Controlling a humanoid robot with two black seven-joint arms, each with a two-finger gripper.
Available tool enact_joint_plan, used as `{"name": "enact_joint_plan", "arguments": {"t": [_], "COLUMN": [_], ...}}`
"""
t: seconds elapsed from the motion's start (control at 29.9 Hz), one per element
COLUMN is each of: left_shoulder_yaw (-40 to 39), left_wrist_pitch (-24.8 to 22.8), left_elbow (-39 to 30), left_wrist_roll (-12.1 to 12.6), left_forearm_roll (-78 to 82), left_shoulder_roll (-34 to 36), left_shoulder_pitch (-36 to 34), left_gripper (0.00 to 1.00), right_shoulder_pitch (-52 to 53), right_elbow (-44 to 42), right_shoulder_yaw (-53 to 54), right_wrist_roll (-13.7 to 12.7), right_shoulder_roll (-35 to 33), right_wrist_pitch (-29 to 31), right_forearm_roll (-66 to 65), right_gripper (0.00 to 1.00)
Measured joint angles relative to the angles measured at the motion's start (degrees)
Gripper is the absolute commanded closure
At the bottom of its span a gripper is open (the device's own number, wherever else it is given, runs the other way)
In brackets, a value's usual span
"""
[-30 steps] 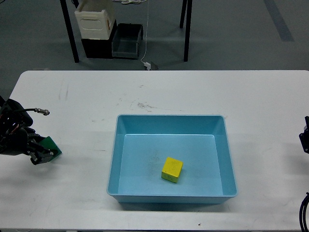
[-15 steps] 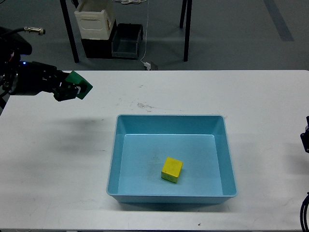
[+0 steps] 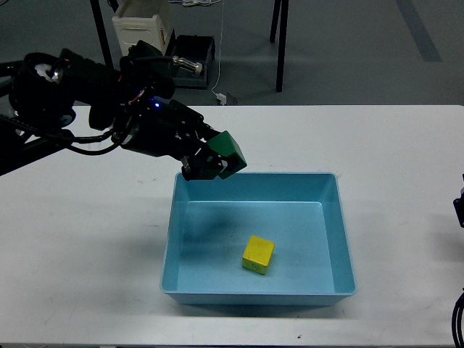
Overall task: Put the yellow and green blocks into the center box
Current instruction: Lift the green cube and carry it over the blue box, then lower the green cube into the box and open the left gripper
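A light blue box (image 3: 335, 239) sits in the middle of the white table. A yellow block (image 3: 258, 254) lies on its floor, a little right of centre. My left gripper (image 3: 212, 160) is shut on a green block (image 3: 230, 151) and holds it in the air above the box's back left corner. My left arm reaches in from the left edge. Of my right arm only a small dark part (image 3: 459, 210) shows at the right edge, the tip of its gripper.
The white table (image 3: 94, 239) spreads to both sides of the box. Beyond its far edge stand black table legs, a cream container (image 3: 141, 32) and a dark bin (image 3: 191, 59) on the floor.
My left arm has lifted the green block from the table's left side and carried it right, from the far left to above the box's back left corner.
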Motion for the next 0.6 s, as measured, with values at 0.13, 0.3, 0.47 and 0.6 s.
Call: {"name": "enact_joint_plan", "arguments": {"t": [0.13,0.3,0.47,0.6], "left_shoulder_yaw": [5.34,6.96,8.04,9.10], "left_wrist_pitch": [-0.01,-0.01,-0.01,-0.01], "left_elbow": [1.15,4.77,7.28,9.05], "left_wrist_roll": [-0.01,0.00,0.00,0.03], "left_forearm_roll": [4.80,8.44,9.72,10.00], "left_shoulder_roll": [-4.00,-7.32,-8.18,-8.19], "left_shoulder_pitch": [-0.52,0.62,2.32,3.59], "left_gripper": [0.64,0.63,0.51,0.33], "right_shoulder_pitch": [0.02,0.08,0.09,0.12], "right_elbow": [0.00,0.00,0.00,0.01], "right_shoulder_yaw": [0.00,0.00,-0.06,-0.09], "right_wrist_roll": [0.01,0.01,0.01,0.01], "right_shoulder_roll": [0.00,0.00,0.04,0.08], "right_wrist_pitch": [0.04,0.09,0.10,0.10], "right_forearm_roll": [0.00,0.02,0.07,0.09], "right_gripper": [0.00,0.00,0.00,0.00]}}
